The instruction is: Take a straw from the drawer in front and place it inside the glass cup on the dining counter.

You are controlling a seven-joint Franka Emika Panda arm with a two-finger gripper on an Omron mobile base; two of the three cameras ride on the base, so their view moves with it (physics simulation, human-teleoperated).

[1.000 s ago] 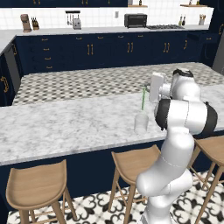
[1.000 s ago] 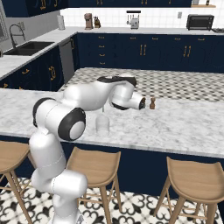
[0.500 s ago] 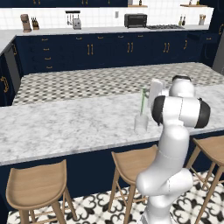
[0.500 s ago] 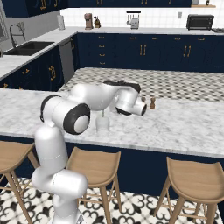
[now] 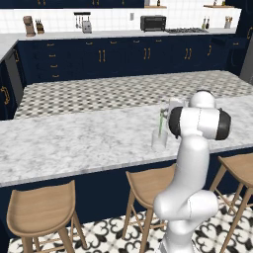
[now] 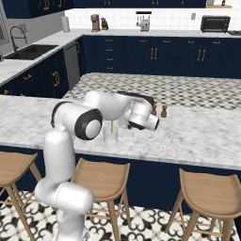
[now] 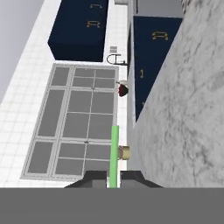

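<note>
A thin light-green straw (image 5: 160, 124) stands upright over the clear glass cup (image 5: 159, 141) on the marbled dining counter (image 5: 74, 143). Its lower end reaches the cup's mouth; whether it touches the glass I cannot tell. My gripper (image 5: 164, 112) is shut on the straw's upper part, the hand lying sideways above the counter. From the right the straw (image 6: 111, 126) and the glass cup (image 6: 110, 136) show just below my forearm. In the hand view the straw (image 7: 114, 151) runs up from between my two dark fingertips (image 7: 95, 177), held by the gripper (image 7: 113, 178).
Two small brown shakers (image 6: 164, 111) stand on the dining counter (image 6: 197, 136) to the right of the cup. Tan wooden stools (image 5: 39, 212) line the near side below the slab. Navy cabinets (image 5: 123, 59) and a back counter with appliances lie beyond the tiled floor.
The straw has come down toward the cup with the gripper still shut on it. My elbow and forearm have swung over the counter; the cup has stayed put.
</note>
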